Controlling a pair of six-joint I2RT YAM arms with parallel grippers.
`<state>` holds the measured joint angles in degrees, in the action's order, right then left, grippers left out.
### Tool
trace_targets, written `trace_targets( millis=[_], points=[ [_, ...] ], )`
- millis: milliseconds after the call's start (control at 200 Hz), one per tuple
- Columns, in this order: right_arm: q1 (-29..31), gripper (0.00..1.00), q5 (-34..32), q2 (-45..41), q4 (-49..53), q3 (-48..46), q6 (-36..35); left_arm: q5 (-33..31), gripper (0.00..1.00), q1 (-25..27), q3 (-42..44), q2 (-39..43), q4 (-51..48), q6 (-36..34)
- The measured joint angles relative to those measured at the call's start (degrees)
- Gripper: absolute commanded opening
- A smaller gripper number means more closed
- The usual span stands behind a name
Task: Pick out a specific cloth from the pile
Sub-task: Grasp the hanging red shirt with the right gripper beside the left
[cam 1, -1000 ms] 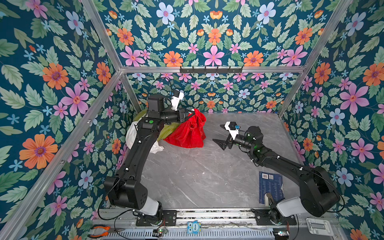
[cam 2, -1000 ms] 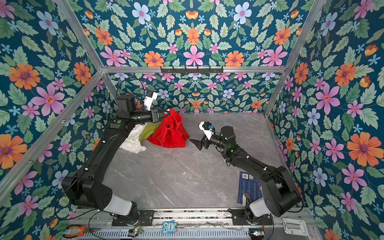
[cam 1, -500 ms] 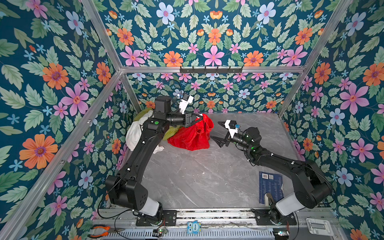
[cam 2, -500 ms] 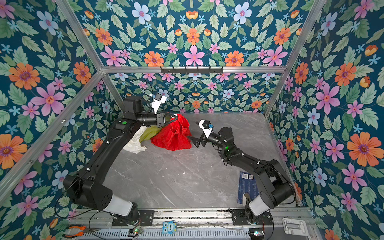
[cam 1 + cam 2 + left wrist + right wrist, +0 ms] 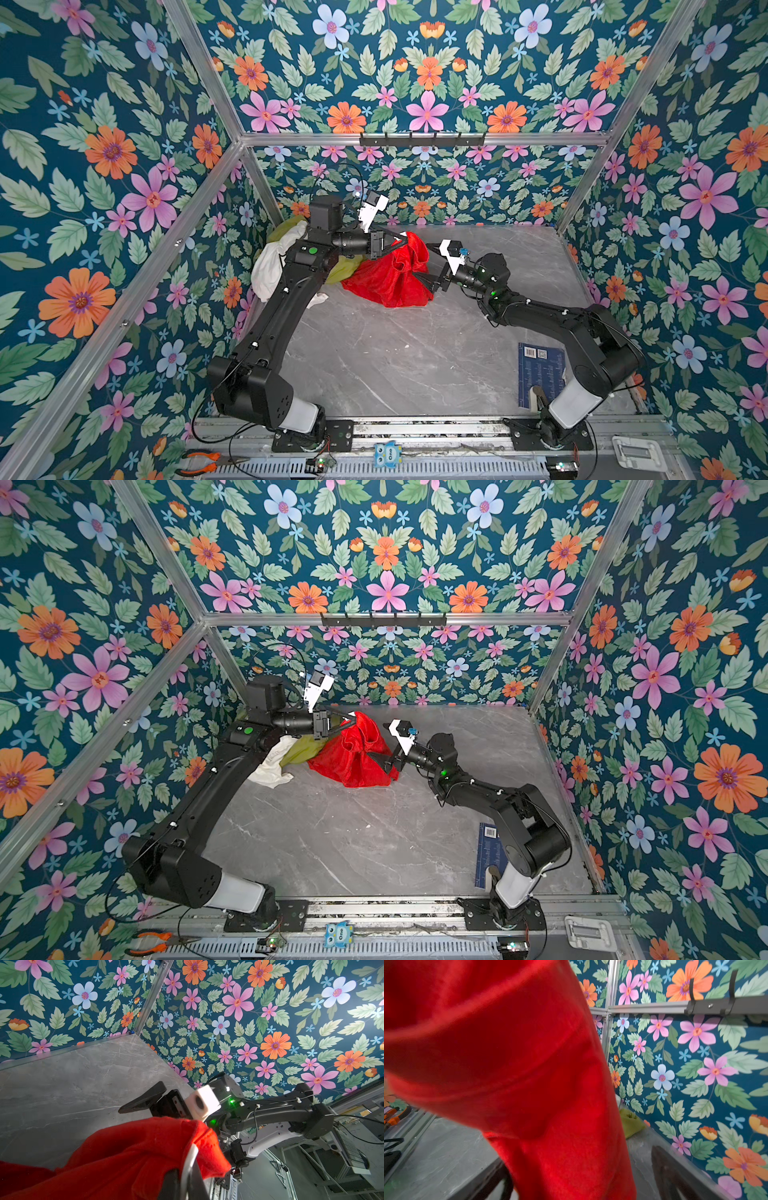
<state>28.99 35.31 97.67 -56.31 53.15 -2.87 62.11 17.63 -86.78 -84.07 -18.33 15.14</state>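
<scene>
Gripping the top of the cloth [image 5: 390,278], the left pincer [image 5: 401,240] holds it up beside the pile [image 5: 270,266] near the far-left corner of the desk [image 5: 395,361] — the right pincer [image 5: 430,268] gapes open around its side.

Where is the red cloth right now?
In both top views the red cloth hangs from the shut left gripper at back centre of the table, right of the pile, its right edge inside the open right gripper.

pile [image 5: 268,270] part hidden behind L arm [image 5: 291,299], cloth [image 5: 508,1053] blurred
</scene>
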Motion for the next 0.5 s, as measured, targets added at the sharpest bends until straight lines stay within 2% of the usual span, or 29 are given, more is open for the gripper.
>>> trace_targets(
  millis=[500],
  points=[
    [1.16, 0.97, -1.03, 8.41, -5.92, 1.86, 4.24, 1.16, 0.0, 0.44, 0.37, 1.18, 3.1, 2.8]
  ],
)
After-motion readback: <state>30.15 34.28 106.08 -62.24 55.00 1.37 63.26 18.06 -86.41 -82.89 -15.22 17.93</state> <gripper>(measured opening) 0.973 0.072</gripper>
